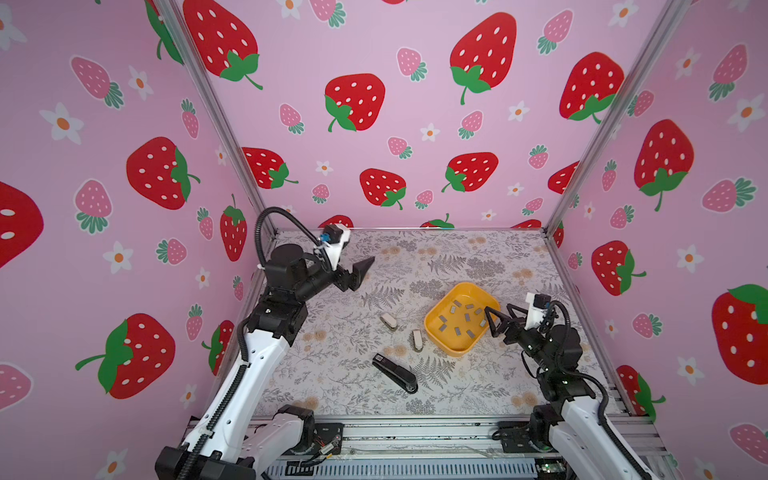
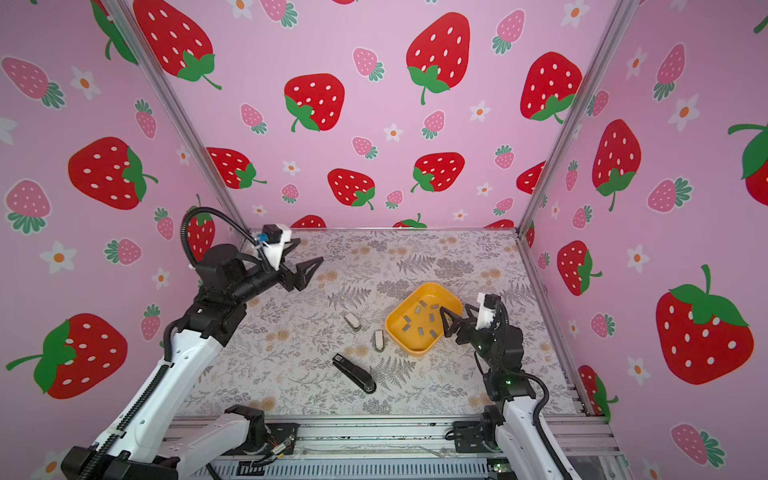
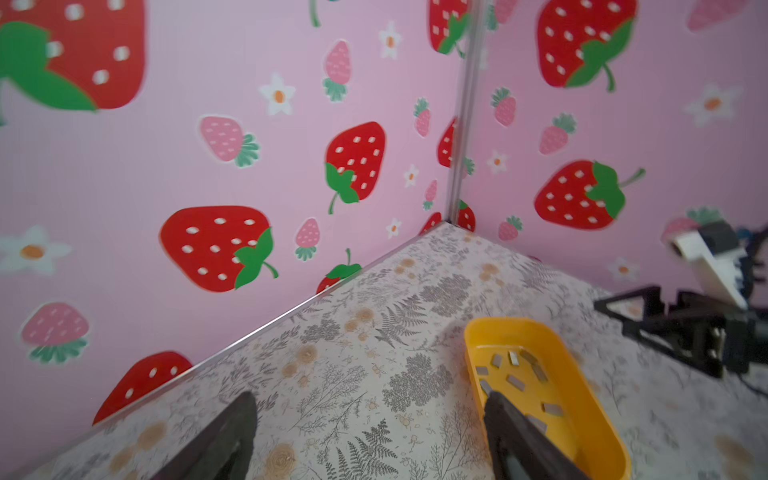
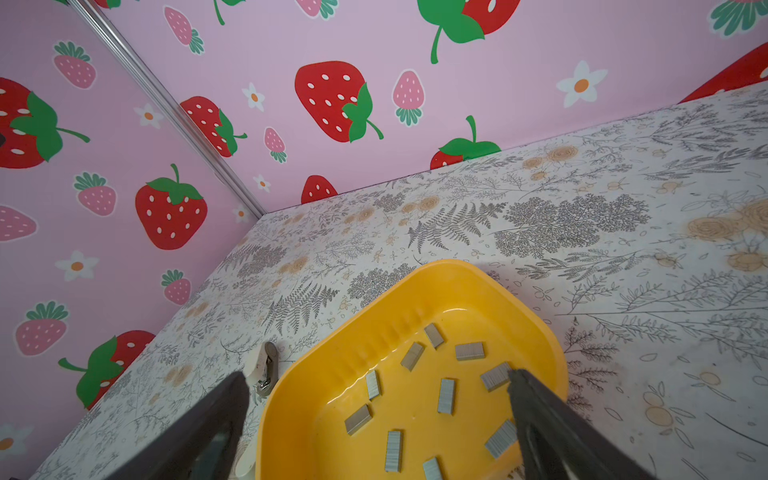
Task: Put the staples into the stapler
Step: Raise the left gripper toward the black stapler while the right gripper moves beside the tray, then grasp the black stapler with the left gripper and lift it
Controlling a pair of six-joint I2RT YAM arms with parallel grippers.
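High stereo pair — wrists toward tray

Yellow tray cropped by picture edge (staples partly too).

Grey staples — ylw tray

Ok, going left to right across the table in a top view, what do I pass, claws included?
In a top view: left claw → farther small beige object → nearer small beige object → yellow tray holding the staples → right claw.
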